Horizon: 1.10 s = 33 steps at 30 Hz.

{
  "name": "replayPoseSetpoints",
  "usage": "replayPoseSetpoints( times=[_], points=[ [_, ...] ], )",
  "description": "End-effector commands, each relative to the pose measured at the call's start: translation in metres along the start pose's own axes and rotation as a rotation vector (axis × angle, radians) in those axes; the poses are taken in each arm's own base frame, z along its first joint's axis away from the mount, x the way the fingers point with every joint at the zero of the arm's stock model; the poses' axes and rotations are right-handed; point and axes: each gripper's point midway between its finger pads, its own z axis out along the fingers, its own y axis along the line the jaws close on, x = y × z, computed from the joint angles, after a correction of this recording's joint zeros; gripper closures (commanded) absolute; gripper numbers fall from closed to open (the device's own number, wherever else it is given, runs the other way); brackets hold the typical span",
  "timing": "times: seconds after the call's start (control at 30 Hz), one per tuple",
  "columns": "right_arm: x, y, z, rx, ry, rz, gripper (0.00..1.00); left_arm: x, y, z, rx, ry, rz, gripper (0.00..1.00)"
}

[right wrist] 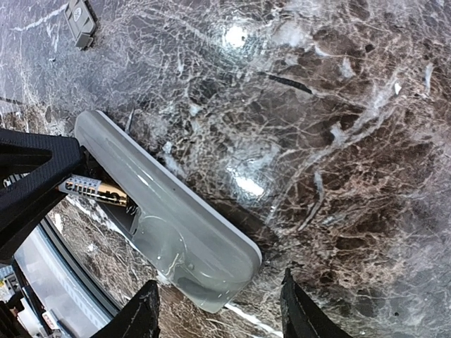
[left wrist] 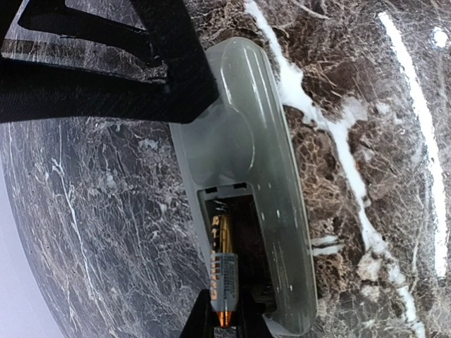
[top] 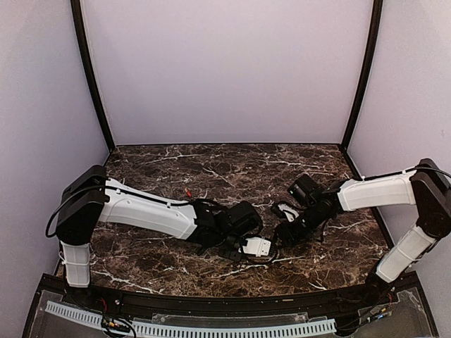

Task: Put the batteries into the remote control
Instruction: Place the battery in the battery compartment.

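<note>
Nearest the arms, at about 5 o'clock from the middle of the bench (right wrist: 338, 141), the remote control (left wrist: 246, 141) is lying face down, showing its greyish back, with its battery compartment (left wrist: 250, 239) standing open. The left tool (left wrist: 225, 322), reaching in from 9 o'clock, is clamping a battery (left wrist: 223, 271) at its coppery tip and angling it into one slot. The free end is sitting inside, while the held end is seemingly not down yet, and the slot beside it is looking dark and empty. I am judging the job roughly midway: the cover is off and the first cell is going in but unseated, with a second cell and the cover remaining. The right tool (right wrist: 220, 282), coming from 2 o'clock, is straddling the remote's rounded end with its jaws apart. I cannot tell whether either finger is touching it. The shell is looking like smooth matt plastic with rounded corners. The battery is a slim gold cylinder with a grey printed band, and the bench is glossy dark marble with white veins. Farther off, toward 11 o'clock in the right wrist view, a small flat grey cover piece (right wrist: 79, 21) is lying well apart. At 10 o'clock from the remote, a red speck (top: 187, 191) is perhaps showing the other battery, though it is too small to confirm.
</note>
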Motion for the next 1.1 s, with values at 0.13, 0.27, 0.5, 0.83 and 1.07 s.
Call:
replayPoseSetpoints(
  times=[0.13, 0.27, 0.5, 0.83, 1.07],
  points=[
    [-0.004, -0.001, 0.009, -0.018, -0.009, 0.013, 0.45, -0.001, -0.015, 0.022, 0.065, -0.009, -0.023, 1.00],
    [-0.006, -0.001, 0.008, -0.009, -0.017, 0.008, 0.45, -0.001, -0.023, 0.026, 0.087, -0.026, -0.025, 1.00],
    [-0.011, 0.000, 0.005, -0.005, -0.029, -0.009, 0.45, 0.003, -0.027, 0.028, 0.127, -0.043, -0.057, 1.00],
    [-0.042, 0.043, -0.029, -0.146, -0.198, -0.211, 0.47, 0.007, -0.033, 0.034, 0.156, -0.081, -0.093, 1.00],
    [-0.048, 0.053, -0.033, -0.273, -0.436, -0.464, 0.50, 0.006, -0.038, 0.037, 0.165, -0.115, -0.100, 1.00]
  ],
)
